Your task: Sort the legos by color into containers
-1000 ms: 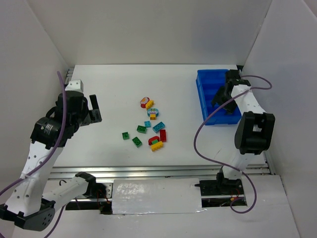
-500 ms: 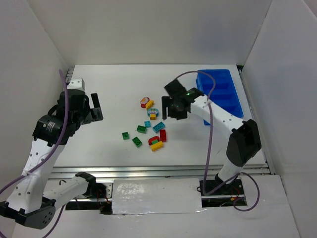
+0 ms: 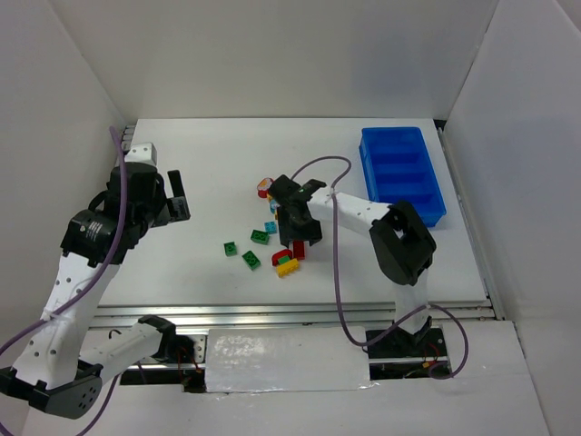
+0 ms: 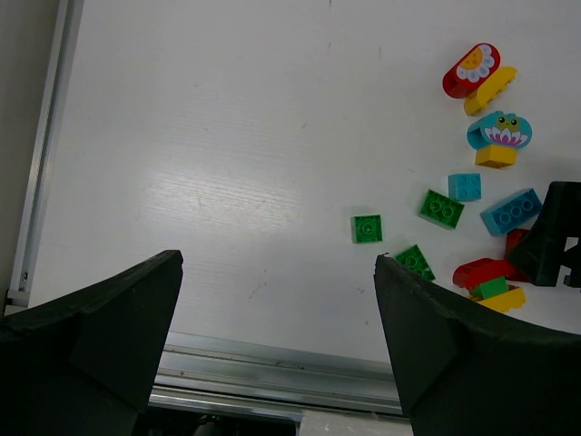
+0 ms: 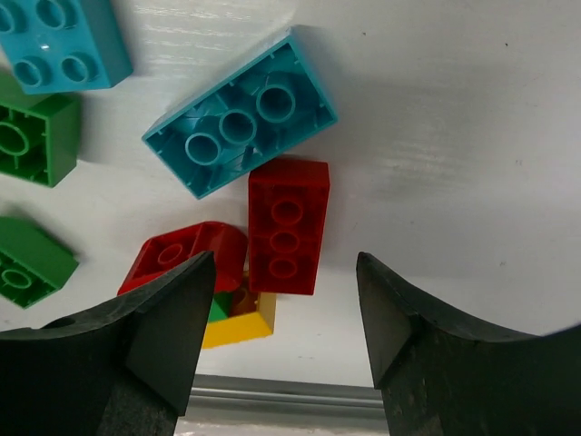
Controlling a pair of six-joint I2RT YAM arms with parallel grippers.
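The legos lie in a loose pile mid-table. In the right wrist view a red brick [image 5: 287, 227] lies studs-down between my open right gripper's [image 5: 283, 263] fingers, untouched. Beside it are a teal brick [image 5: 241, 127], a red arch piece [image 5: 182, 259], a yellow brick [image 5: 238, 322] and green bricks [image 5: 27, 136]. From above, the right gripper [image 3: 299, 240] hangs over the pile's near right side. My left gripper [image 3: 177, 195] is open and empty, well left of the pile; its view shows green bricks [image 4: 368, 228] and a red flower piece [image 4: 472, 69]. The blue bin [image 3: 367, 159] stands at the far right.
A metal rail [image 3: 272, 313] runs along the table's near edge. White walls close in the left, back and right sides. The right arm's purple cable [image 3: 338, 272] loops over the table near the pile. Bare white table [image 3: 209, 163] lies between the left gripper and the pile.
My right arm has swung from over the blue bin leftward and down to the pile, now straddling the red brick. The left arm has barely moved.
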